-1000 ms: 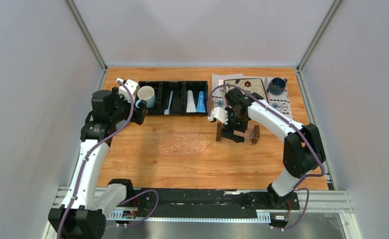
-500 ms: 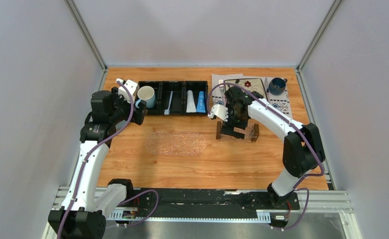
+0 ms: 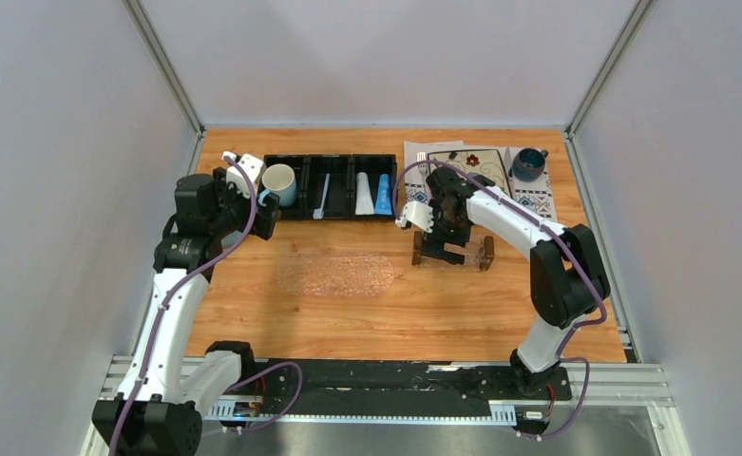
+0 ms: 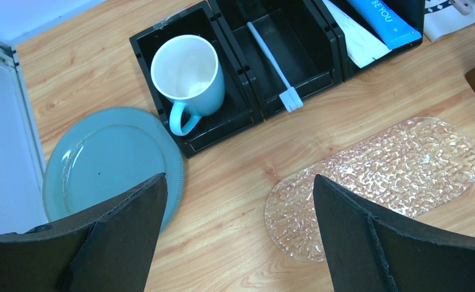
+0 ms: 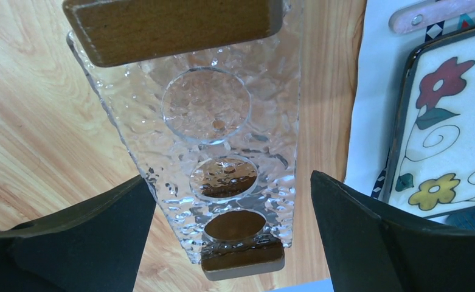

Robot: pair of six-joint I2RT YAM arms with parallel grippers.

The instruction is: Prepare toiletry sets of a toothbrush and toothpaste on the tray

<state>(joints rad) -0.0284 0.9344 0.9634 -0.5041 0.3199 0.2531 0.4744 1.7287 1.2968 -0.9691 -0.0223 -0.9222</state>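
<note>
Clear tray sits under the wide-spread, empty right fingers (left fingers equally wide, empty), its edges untouched.

The left arm rises along the frame's left side, its left fingers spread wide, holding nothing. The right arm bends toward centre, right fingers pointing down, equally wide, empty.

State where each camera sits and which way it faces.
Top external: above, behind the bases, looking down on table; both arms show.
Left wrist: behind the left gripper, facing down at mug, toothbrush; open fingers show.
Right wrist: behind the right gripper, facing down at the tray; open fingers show.
Top and left wrist share the toothbrush.
</note>
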